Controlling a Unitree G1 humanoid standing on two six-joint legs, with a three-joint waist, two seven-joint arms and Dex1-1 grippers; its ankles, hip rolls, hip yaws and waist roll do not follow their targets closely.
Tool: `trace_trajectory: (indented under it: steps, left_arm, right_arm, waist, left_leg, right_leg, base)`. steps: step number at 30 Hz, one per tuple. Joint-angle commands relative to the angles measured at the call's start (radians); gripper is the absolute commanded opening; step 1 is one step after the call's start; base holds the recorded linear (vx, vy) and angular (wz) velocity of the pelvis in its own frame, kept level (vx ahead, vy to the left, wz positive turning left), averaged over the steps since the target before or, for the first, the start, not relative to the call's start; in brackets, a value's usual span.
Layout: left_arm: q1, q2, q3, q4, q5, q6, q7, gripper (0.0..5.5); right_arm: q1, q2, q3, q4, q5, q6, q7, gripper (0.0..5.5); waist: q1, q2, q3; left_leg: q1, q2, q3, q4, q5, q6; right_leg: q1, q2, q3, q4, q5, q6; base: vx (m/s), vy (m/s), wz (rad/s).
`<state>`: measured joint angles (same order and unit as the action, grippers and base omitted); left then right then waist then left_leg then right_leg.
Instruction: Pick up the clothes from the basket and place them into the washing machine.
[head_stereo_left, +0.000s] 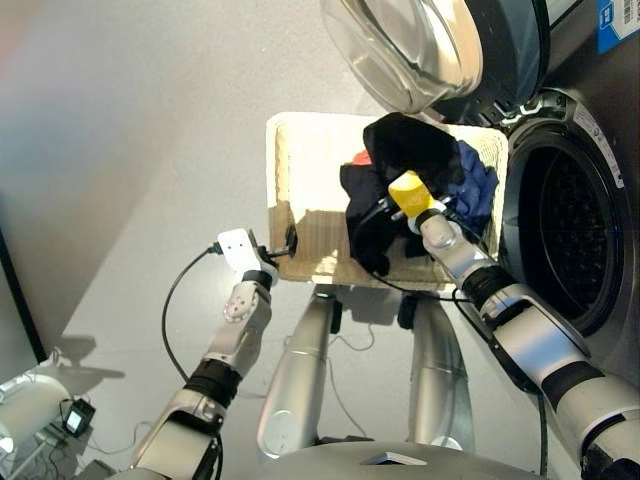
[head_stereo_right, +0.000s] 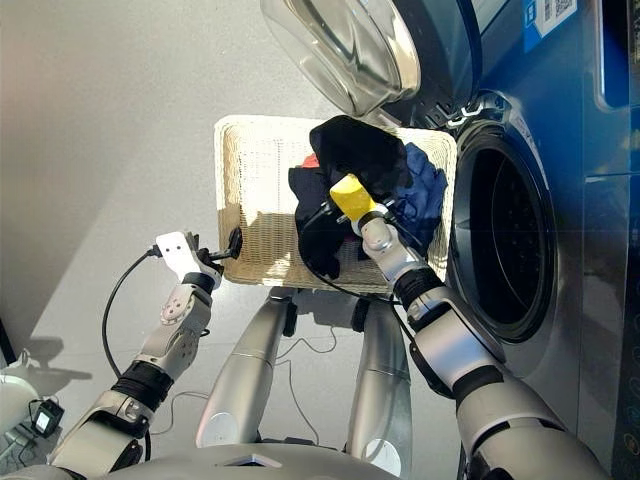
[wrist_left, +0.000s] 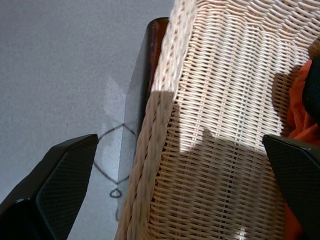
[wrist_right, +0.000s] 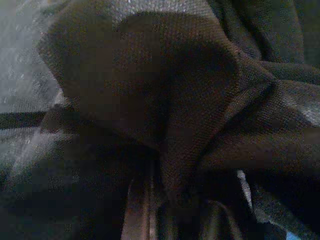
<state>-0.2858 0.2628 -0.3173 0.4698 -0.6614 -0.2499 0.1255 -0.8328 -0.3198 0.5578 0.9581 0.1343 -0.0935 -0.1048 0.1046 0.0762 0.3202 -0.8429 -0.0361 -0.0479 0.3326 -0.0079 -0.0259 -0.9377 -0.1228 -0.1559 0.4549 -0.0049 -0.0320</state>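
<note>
Three garments, piled at the basket's (head_stereo_left: 300, 150) machine-side end: black garment (head_stereo_left: 400, 150) on top and lifted, coral-red garment (head_stereo_left: 358, 157) and navy garment (head_stereo_left: 478, 180) beneath. Right hand (head_stereo_left: 405, 215): buried in the black cloth, apparently gripping it for transfer; finger spread cannot be told. Left hand (head_stereo_left: 285, 243): fingers spread wide, empty, straddling the basket's near corner rim, likely to steady it. Washing machine (head_stereo_left: 570, 200): drum open, just beside the basket. Obstruction: the glass door (head_stereo_left: 410, 45) swung out over the basket's far edge. Cable (head_stereo_left: 175, 300) trails on the floor (head_stereo_left: 120, 120).

The washing machine's (head_stereo_right: 560, 200) blue sticker (head_stereo_right: 548, 18) cannot be read.
</note>
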Motion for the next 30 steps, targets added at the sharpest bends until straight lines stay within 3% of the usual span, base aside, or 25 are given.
trace_trajectory:
  steps: [1, 12, 13, 14, 18, 25, 30]
  left_arm:
    - [0.027, 0.028, 0.006, -0.009, 0.044, -0.018, 0.003, 5.50]
    - [0.072, -0.009, 0.016, 0.087, 0.089, -0.009, 0.009, 5.50]
    - [0.078, -0.012, 0.018, 0.095, 0.098, -0.010, 0.010, 5.50]
    - [0.081, -0.013, 0.021, 0.105, 0.102, -0.012, 0.012, 5.50]
    - [0.090, -0.024, 0.024, 0.154, 0.115, -0.016, 0.003, 5.50]
    - [0.095, -0.042, 0.017, 0.208, 0.107, -0.025, 0.003, 5.50]
    - [0.095, -0.045, -0.014, 0.207, 0.094, -0.031, 0.007, 5.50]
  right_arm:
    - [0.042, 0.029, -0.001, -0.124, 0.056, -0.063, -0.005, 0.00]
    - [0.340, -0.003, -0.134, -0.465, 0.120, -0.134, -0.048, 0.00]
    - [0.374, -0.004, -0.161, -0.496, 0.139, -0.150, -0.053, 0.00]
    - [0.400, -0.004, -0.188, -0.524, 0.166, -0.166, -0.054, 0.00]
    - [0.481, 0.024, -0.268, -0.575, 0.326, -0.229, -0.027, 0.00]
    - [0.517, 0.117, -0.402, -0.539, 0.609, -0.325, -0.041, 0.00]
    - [0.452, 0.176, -0.471, -0.433, 0.770, -0.381, -0.079, 0.00]
  waist:
    - [-0.021, 0.002, -0.041]
    - [-0.083, -0.018, -0.038]
    - [-0.087, -0.017, -0.037]
    - [-0.096, -0.019, -0.035]
    - [-0.115, -0.015, -0.034]
    - [-0.133, -0.002, -0.036]
    - [-0.130, 0.015, -0.037]
  left_leg:
    - [0.004, -0.006, 0.043, -0.012, -0.009, 0.027]
    - [0.140, -0.001, 0.067, -0.084, 0.002, 0.023]
    - [0.153, -0.002, 0.070, -0.090, 0.004, 0.022]
    - [0.148, -0.005, 0.075, -0.099, 0.033, 0.027]
    - [0.176, -0.008, 0.088, -0.108, 0.034, 0.025]
    - [0.193, -0.008, 0.104, -0.106, 0.028, 0.025]
    - [0.170, -0.008, 0.107, -0.086, 0.019, 0.026]
  right_leg:
    - [0.069, -0.002, 0.037, -0.066, -0.007, 0.114]
    - [0.205, 0.003, 0.056, -0.163, 0.032, 0.125]
    - [0.215, 0.004, 0.059, -0.169, 0.036, 0.127]
    - [0.215, 0.000, 0.057, -0.186, 0.065, 0.121]
    - [0.244, 0.003, 0.067, -0.212, 0.075, 0.123]
    - [0.257, 0.007, 0.083, -0.228, 0.083, 0.121]
    - [0.235, 0.007, 0.090, -0.213, 0.077, 0.119]
  base:
    - [0.000, 0.000, 0.000]
    - [-0.006, 0.003, -0.053]
    - [-0.102, 0.043, -0.233]
    - [-0.101, 0.038, -0.242]
    - [-0.024, 0.010, -0.049]
    - [-0.006, 0.010, -0.056]
    - [0.000, 0.000, 0.000]
